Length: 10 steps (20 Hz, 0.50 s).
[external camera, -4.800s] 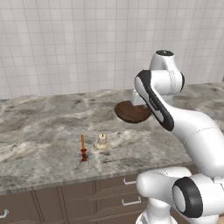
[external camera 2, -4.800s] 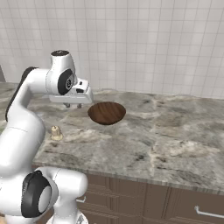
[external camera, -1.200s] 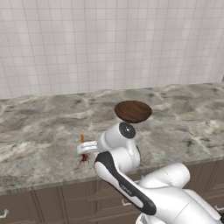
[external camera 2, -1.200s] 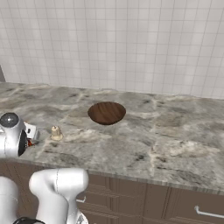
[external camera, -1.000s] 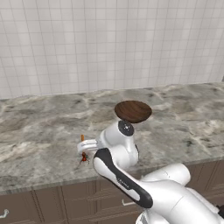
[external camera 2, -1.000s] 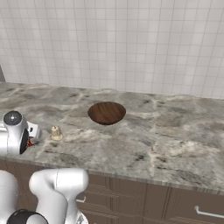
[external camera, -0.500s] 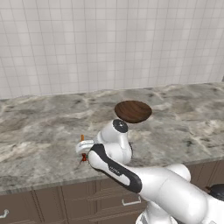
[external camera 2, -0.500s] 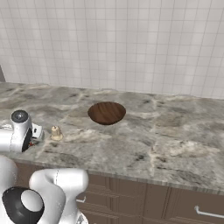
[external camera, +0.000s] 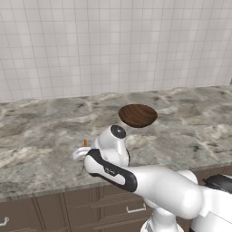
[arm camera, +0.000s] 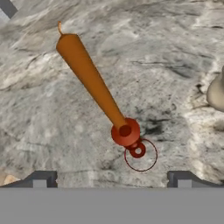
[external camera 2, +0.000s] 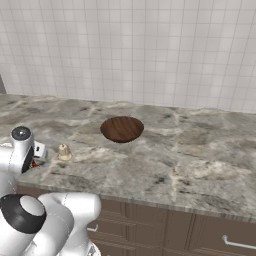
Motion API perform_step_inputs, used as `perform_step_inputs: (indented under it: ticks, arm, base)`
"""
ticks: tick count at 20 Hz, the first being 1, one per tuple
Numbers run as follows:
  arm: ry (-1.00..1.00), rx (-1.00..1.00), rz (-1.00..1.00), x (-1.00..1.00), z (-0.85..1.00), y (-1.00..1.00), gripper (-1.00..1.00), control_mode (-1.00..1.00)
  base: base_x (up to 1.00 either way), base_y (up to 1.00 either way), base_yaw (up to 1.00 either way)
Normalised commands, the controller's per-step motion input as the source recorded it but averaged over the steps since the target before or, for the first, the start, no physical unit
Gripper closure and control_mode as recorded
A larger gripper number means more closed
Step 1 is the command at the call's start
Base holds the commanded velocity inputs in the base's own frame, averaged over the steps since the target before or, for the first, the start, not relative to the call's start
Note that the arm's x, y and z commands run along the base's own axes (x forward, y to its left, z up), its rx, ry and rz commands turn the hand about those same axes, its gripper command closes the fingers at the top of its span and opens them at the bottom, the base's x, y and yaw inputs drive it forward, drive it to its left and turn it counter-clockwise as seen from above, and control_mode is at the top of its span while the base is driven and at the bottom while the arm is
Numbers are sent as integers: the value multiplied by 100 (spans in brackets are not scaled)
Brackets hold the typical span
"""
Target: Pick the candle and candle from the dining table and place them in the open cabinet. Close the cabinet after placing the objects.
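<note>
The thin orange taper candle (arm camera: 92, 81) stands in its tiny red holder (arm camera: 126, 132) on the marbled stone dining table (arm camera: 52, 122). My gripper (arm camera: 111, 180) hovers open just above it, and its two dark fingertips (arm camera: 41, 179) stand wide apart on either side of the holder, touching nothing. The short cream candle (external camera 2: 63, 152) sits on its pale base close to the right of the taper, and it also shows as the pale lump (arm camera: 216, 92) at the hand view's right edge. From the left base view my bent arm hides most of the taper, leaving only the orange tip (external camera: 84, 142).
A brown round bowl (external camera: 137, 115) rests further back on the table, also seen as the bowl (external camera 2: 122, 128) from the right. Dark brown drawer fronts with short silver pulls (external camera 2: 237, 243) run below the front edge. A white tiled wall (external camera: 113, 45) backs the counter.
The arm has swung down from high above the bowl to low over the orange taper. In the last second the hand crept a little closer to it. Neither candle moved.
</note>
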Motion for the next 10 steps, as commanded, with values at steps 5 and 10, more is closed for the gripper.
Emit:
perform_step_inputs:
  ticks: [5,10]
  arm:
    - [-11,0,2,0,0,3,-100,-100]
    - [-10,-1,0,1,0,0,-100,-100]
  base:
    - [0,0,0]
    - [0,0,0]
